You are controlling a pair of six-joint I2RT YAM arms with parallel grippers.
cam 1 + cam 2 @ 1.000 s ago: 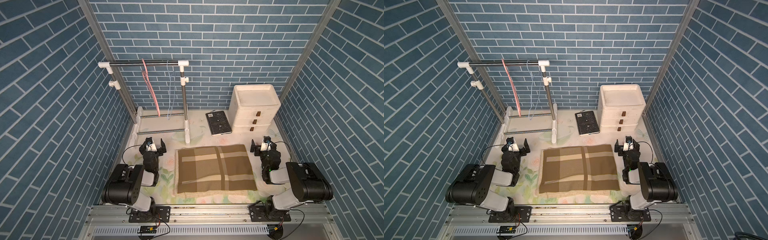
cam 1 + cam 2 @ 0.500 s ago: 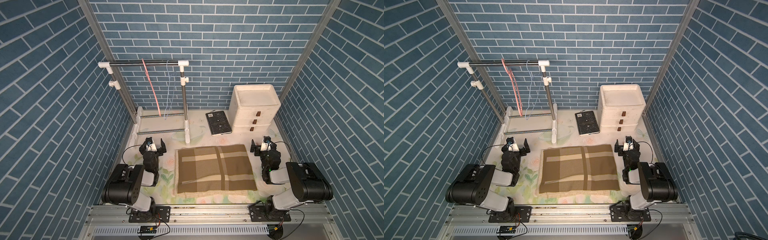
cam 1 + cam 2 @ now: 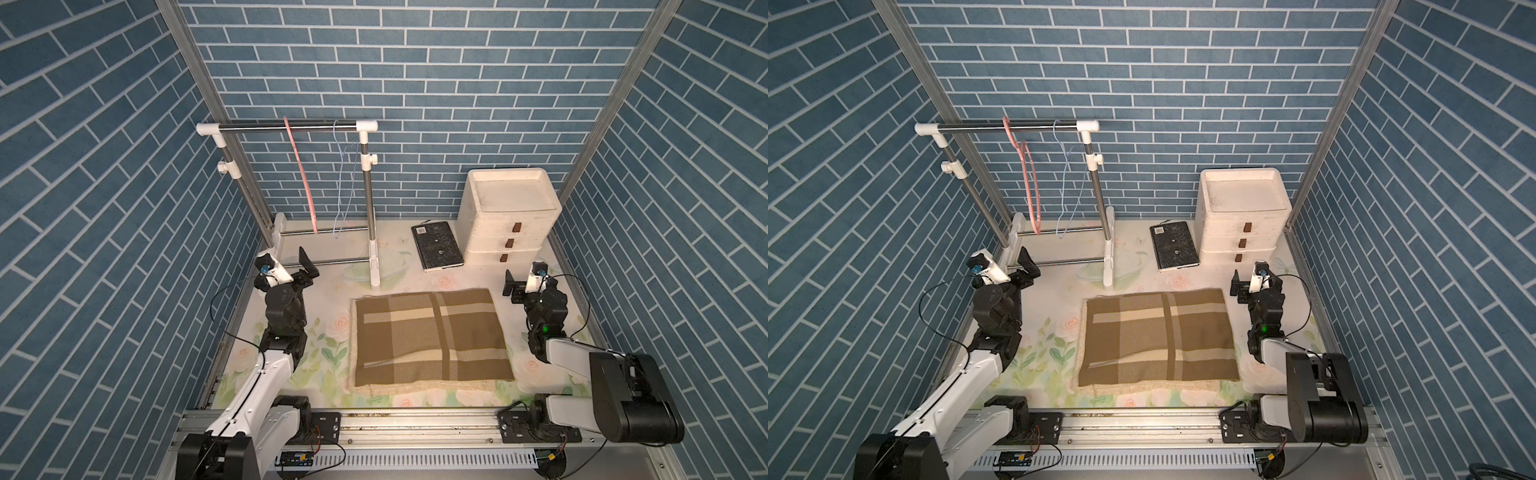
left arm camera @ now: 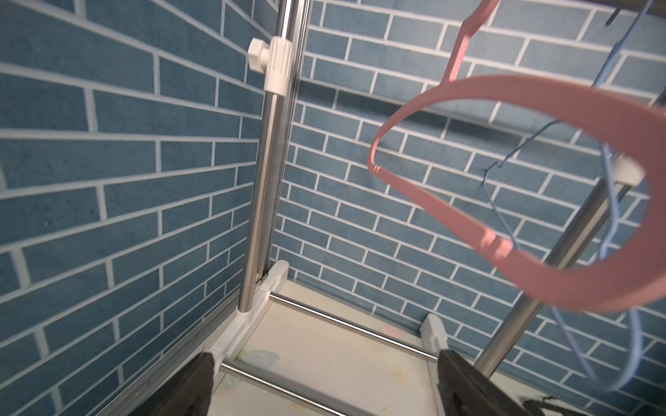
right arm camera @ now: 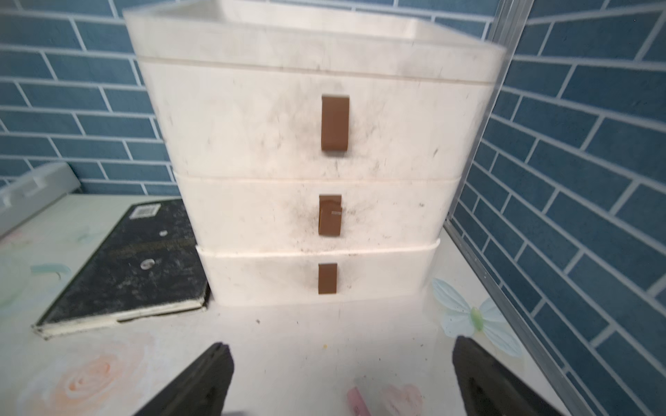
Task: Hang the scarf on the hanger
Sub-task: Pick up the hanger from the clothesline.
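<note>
Lying on the tabletop (image 3: 324, 291): the scarf (image 3: 432, 336), brown plaid with cream stripes, folded into a flat rectangle with a fringed edge along the near side; it sits between the two arms and touches neither hand.
Pink hanger (image 4: 540, 86): hooked over the top bar of the rack (image 3: 257, 126) at the back left, hanging free well beyond the scarf. In the left wrist view it fills the space above and ahead of the fingers.
Blue wire hanger (image 3: 1062, 195): on the same bar, just beside the pink one, towards the rack's right-hand post.
Left hand (image 3: 308, 268): jaws spread wide with nothing between them. It sits near the rack's base, beside the scarf's far left corner, and faces the rack.
Right hand (image 5: 340, 347): jaws also spread wide and empty, with only bare tabletop showing between the fingers. It sits near the scarf's far right corner and faces the drawers.
Drawer unit (image 3: 505, 220): white, three drawers with brown pulls, standing in the back right corner.
Notebook (image 3: 437, 245): black, lying flat just beside the drawer unit, between it and the rack.
</note>
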